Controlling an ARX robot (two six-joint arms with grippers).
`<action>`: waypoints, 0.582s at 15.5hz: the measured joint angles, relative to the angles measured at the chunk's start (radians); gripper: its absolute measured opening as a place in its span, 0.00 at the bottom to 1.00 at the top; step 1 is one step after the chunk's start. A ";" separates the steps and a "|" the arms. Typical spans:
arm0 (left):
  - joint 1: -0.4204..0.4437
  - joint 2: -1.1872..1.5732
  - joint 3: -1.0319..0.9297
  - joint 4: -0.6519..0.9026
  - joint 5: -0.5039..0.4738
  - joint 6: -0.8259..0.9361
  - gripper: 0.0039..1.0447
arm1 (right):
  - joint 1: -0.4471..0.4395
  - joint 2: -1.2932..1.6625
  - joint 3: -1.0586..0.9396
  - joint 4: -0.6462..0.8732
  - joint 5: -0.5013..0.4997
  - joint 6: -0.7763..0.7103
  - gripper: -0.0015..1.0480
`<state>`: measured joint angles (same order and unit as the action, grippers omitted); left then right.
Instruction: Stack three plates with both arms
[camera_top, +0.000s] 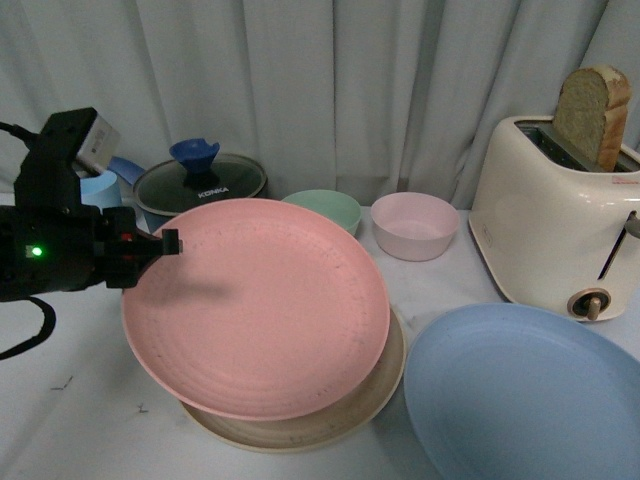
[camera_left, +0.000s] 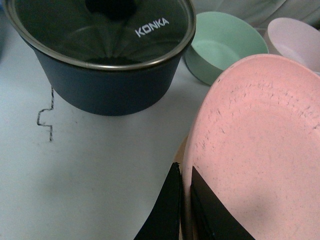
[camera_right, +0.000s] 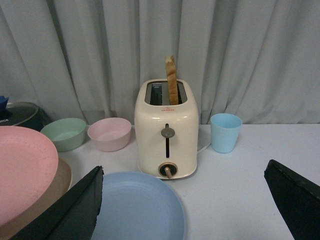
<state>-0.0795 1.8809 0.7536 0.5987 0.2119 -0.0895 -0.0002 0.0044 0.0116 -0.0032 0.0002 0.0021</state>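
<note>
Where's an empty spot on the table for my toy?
Bare table lies in front of the pot, left of the pink plate, and beside the toaster, near the blue cup. It's crowded around the green bowl, pink bowl and blue plate.

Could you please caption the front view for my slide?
Left end effector holds pink plate by its rim over beige plate.

White table (camera_top: 90, 410): beige plate (camera_top: 335, 425), blue plate (camera_top: 520, 400), toaster (camera_top: 540, 220)

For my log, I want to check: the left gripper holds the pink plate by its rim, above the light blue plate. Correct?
Not quite. The left gripper holds the pink plate by its rim, but above the beige plate; the front view shows it.
</note>
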 joint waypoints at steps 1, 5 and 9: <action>-0.004 0.023 0.007 0.003 -0.002 -0.007 0.02 | 0.000 0.000 0.000 0.000 0.000 0.000 0.94; -0.011 0.111 0.051 0.026 -0.032 -0.013 0.02 | 0.000 0.000 0.000 0.000 0.000 0.000 0.94; -0.024 0.151 0.053 0.033 -0.023 -0.026 0.08 | 0.000 0.000 0.000 0.000 0.000 0.000 0.94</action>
<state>-0.1036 2.0323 0.8070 0.6315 0.1890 -0.1150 -0.0002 0.0044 0.0116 -0.0036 0.0002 0.0021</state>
